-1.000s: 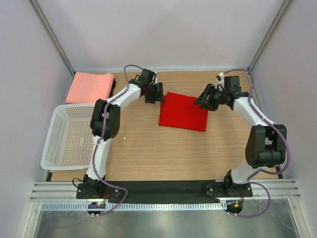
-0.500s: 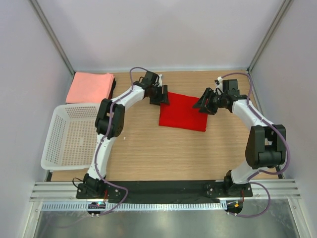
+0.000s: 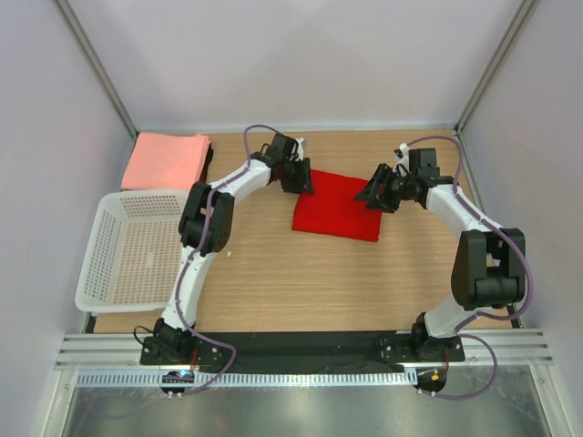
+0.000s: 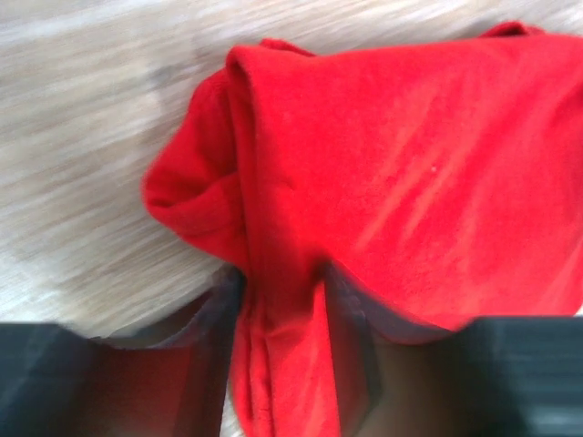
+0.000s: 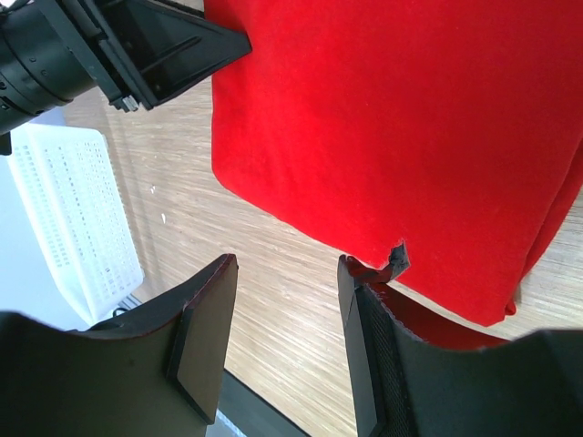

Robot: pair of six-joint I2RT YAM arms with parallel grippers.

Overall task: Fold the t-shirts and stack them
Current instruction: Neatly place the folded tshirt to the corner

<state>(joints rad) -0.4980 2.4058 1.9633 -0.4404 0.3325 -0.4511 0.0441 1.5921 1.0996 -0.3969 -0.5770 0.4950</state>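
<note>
The red t-shirt (image 3: 337, 205) lies folded into a rectangle on the wooden table, a little behind its middle. My left gripper (image 3: 301, 177) is at the shirt's far left corner. In the left wrist view a bunched fold of the red t-shirt (image 4: 410, 164) fills the gap of the left gripper (image 4: 282, 300), whose jaws press it from both sides. My right gripper (image 3: 375, 193) hovers at the shirt's right edge. It (image 5: 287, 273) stands open with only bare wood between the fingers and the red t-shirt (image 5: 383, 118) beside them. A salmon-pink folded t-shirt (image 3: 166, 159) lies at the back left.
A white mesh basket (image 3: 127, 250) stands at the left edge of the table, also in the right wrist view as the basket (image 5: 64, 209). A dark sliver (image 3: 208, 155) shows at the pink shirt's right side. White walls close in the back and both sides.
My left gripper has moved right onto the red shirt's far left corner and its jaws have narrowed on the cloth. The right gripper has barely moved and stays open.
</note>
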